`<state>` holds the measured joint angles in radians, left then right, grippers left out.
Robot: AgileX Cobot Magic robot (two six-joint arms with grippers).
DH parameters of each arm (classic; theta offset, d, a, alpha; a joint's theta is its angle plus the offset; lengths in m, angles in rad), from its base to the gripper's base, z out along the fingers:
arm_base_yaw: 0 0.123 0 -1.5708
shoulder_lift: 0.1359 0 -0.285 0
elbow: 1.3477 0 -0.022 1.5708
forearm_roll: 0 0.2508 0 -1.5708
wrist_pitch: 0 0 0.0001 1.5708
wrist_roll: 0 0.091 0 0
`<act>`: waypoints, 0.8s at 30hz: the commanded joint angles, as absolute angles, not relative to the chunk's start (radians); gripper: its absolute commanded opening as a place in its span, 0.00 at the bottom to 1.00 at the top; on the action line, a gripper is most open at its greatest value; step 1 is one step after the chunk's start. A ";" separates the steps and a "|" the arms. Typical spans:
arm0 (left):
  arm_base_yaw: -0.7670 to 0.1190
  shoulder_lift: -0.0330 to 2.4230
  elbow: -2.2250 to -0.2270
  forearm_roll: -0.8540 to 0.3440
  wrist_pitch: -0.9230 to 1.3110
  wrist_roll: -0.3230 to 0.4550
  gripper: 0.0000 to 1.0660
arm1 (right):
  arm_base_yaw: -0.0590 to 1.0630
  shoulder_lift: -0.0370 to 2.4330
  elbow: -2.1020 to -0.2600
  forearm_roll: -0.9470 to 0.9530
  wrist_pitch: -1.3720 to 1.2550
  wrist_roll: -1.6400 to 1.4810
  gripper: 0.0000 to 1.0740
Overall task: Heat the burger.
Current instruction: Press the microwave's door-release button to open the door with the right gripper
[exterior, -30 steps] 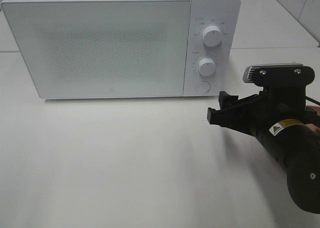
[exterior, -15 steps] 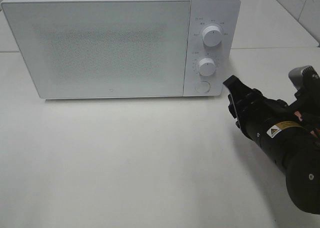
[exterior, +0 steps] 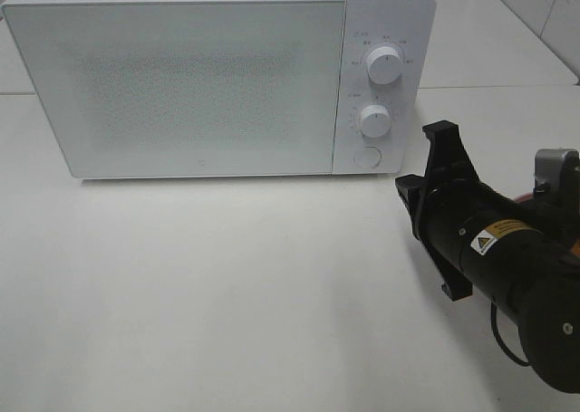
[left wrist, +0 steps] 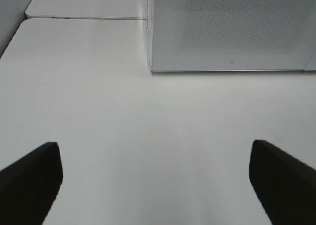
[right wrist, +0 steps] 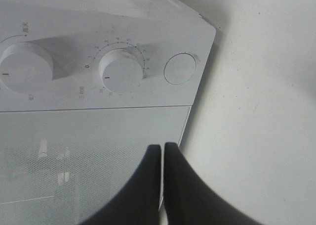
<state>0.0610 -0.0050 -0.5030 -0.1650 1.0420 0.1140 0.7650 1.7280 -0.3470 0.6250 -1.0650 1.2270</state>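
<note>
Though closed, right pincer seemingly before microwave controls.

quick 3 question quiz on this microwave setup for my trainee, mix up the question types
1. True or false: the microwave door stands open.
2. Which gripper is shut? A) left gripper B) right gripper C) both
3. How many knobs are on the microwave's front?
Key: 1 false; 2 B; 3 two.
</note>
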 commanded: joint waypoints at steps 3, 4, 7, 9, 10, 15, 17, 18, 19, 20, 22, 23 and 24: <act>0.062 -0.013 -0.504 -0.171 1.039 0.110 0.92 | 0.766 1.726 -0.367 0.614 -1.016 1.284 0.00; 0.062 -0.013 -0.504 -0.171 1.039 0.110 0.92 | 0.766 1.727 -0.375 0.614 -1.008 1.284 0.00; 0.062 -0.013 -0.504 -0.171 1.039 0.110 0.92 | 0.766 1.741 -0.393 0.622 -1.022 1.284 0.00; 0.062 -0.013 -0.504 -0.171 1.039 0.110 0.92 | 0.743 1.776 -0.420 0.633 -1.032 1.284 0.00; 0.062 -0.013 -0.504 -0.171 1.039 0.110 0.92 | 0.743 1.776 -0.420 0.633 -1.032 1.284 0.00; 0.062 -0.013 -0.504 -0.171 1.039 0.110 0.92 | 0.704 1.836 -0.467 0.622 -1.028 1.311 0.00; 0.062 -0.013 -0.504 -0.171 1.039 0.110 0.92 | 0.696 1.865 -0.496 0.605 -1.027 1.317 0.00; 0.062 -0.013 -0.504 -0.171 1.039 0.110 0.92 | 0.696 1.865 -0.496 0.605 -1.027 1.317 0.00; 0.062 -0.013 -0.504 -0.171 1.039 0.110 0.92 | 0.696 1.885 -0.521 0.607 -1.026 1.317 0.00; 0.062 -0.013 -0.504 -0.171 1.039 0.110 0.92 | 0.696 1.906 -0.542 0.609 -1.026 1.320 0.00; 0.062 -0.013 -0.504 -0.171 1.039 0.110 0.92 | 0.696 1.916 -0.551 0.611 -1.025 1.320 0.00; 0.062 -0.013 -0.504 -0.171 1.039 0.110 0.92 | 0.682 1.934 -0.571 0.605 -1.019 1.328 0.00; 0.062 -0.013 -0.504 -0.171 1.039 0.110 0.92 | 0.682 1.934 -0.571 0.605 -1.019 1.328 0.00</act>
